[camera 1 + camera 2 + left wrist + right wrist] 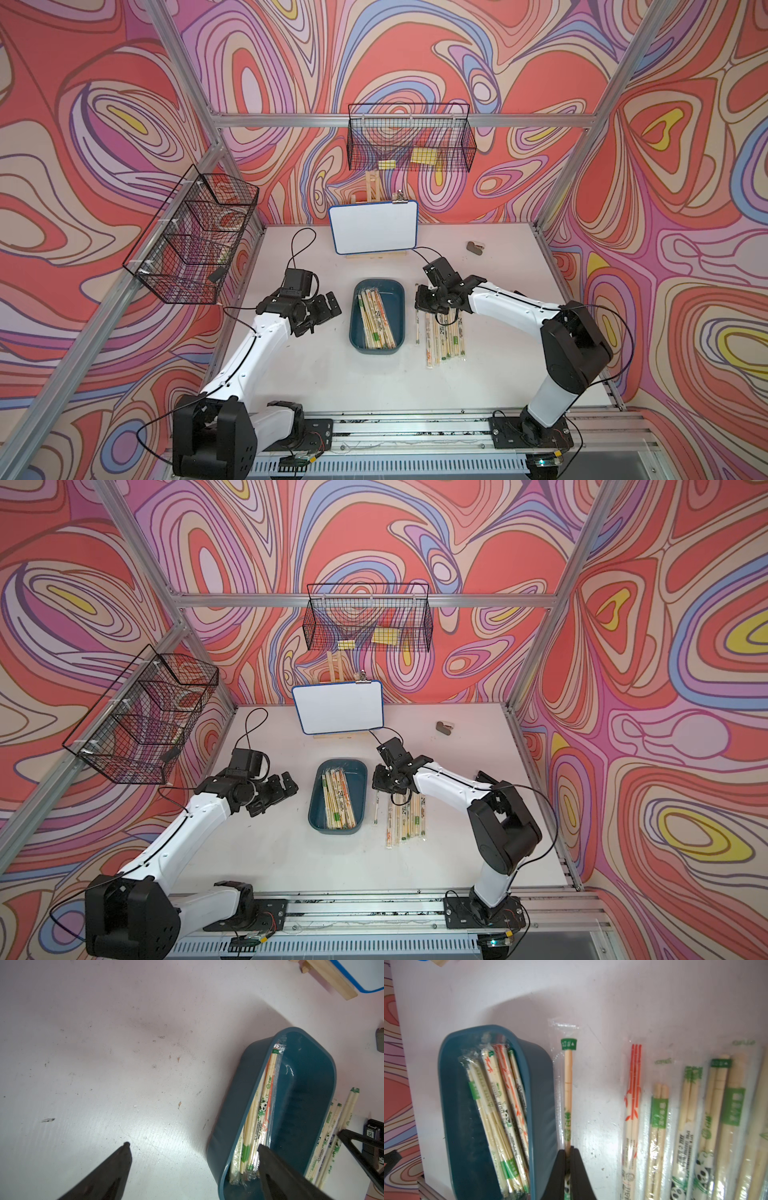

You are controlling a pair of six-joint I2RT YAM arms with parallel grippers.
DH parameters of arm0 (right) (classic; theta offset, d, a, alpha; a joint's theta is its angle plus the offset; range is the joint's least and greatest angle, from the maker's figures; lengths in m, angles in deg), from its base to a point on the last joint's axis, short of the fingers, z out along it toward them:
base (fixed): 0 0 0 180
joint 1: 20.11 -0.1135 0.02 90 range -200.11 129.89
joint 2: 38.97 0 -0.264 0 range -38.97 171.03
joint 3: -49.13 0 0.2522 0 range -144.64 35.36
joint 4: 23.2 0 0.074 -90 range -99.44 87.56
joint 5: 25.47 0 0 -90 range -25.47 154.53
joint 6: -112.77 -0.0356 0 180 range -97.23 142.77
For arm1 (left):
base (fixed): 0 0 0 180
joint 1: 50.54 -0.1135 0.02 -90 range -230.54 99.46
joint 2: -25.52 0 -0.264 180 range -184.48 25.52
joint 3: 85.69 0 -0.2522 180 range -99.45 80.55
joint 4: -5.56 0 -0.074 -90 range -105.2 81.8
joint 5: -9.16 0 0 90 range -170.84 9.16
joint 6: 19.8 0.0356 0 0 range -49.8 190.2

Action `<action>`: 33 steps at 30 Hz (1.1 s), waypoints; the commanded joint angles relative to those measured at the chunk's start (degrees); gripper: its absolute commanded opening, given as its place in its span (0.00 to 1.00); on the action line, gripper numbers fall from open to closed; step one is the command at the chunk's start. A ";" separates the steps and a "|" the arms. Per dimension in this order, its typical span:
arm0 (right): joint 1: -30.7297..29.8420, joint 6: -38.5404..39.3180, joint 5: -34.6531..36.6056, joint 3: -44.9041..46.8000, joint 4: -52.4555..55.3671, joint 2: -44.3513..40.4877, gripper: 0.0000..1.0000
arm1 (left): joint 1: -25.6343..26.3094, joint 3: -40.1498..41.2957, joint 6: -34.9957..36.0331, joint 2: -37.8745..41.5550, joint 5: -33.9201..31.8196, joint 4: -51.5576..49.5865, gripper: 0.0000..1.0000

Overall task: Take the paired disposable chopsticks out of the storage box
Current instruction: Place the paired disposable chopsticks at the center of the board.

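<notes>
I see the storage box (395,309) is dark teal-blue, its paired disposable chopsticks (376,322) pale bamboo in clear sleeves printed green, red-orange and black-and-white; my bench (324,374) is white, the walls (415,54) swirl coral, lilac, yellow.

You're working in a robotics lab test cell. An aluminium frame (332,120) hung with swirl-printed backdrop panels (415,54) boxes in a white tabletop (374,386). The left arm (249,353) and right arm (507,301) are bolted to a slotted rail (415,426) along its near edge, and a small whiteboard (372,226) stands at its far edge.

Storage box (394,305) — glossy plastic, seemingly smooth
</notes>
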State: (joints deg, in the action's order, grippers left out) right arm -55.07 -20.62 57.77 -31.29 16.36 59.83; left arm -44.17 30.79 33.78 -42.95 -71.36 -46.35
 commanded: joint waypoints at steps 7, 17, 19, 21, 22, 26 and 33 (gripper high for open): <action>-0.66 0.37 1.00 1.09 -0.19 4.79 0.00 | -0.34 -0.70 0.48 -0.03 0.25 -0.98 1.00; -1.95 0.81 2.63 1.24 1.29 7.06 0.00 | -0.42 -0.38 0.48 -0.31 0.12 -0.76 1.00; -2.24 0.79 2.89 1.43 1.53 7.28 0.00 | -0.35 -0.31 0.43 -0.27 0.22 -0.73 1.00; -2.44 0.84 3.28 1.57 1.89 7.22 0.00 | -0.35 -0.15 0.39 -0.10 0.15 -0.52 1.00; -2.52 0.91 3.51 1.65 2.00 7.18 0.00 | -0.33 -0.15 0.39 -0.14 0.11 -0.59 1.00; -2.57 0.95 3.68 1.79 2.30 7.27 0.00 | -0.39 -0.17 0.28 -0.27 0.35 -0.55 1.00; -2.76 1.03 4.87 1.70 3.39 7.82 0.00 | -0.40 -0.17 0.34 -0.10 0.28 -0.61 1.00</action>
State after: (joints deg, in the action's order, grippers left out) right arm -57.39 -19.94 61.09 -30.24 18.63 66.22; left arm -44.17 30.79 33.78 -42.95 -71.36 -46.35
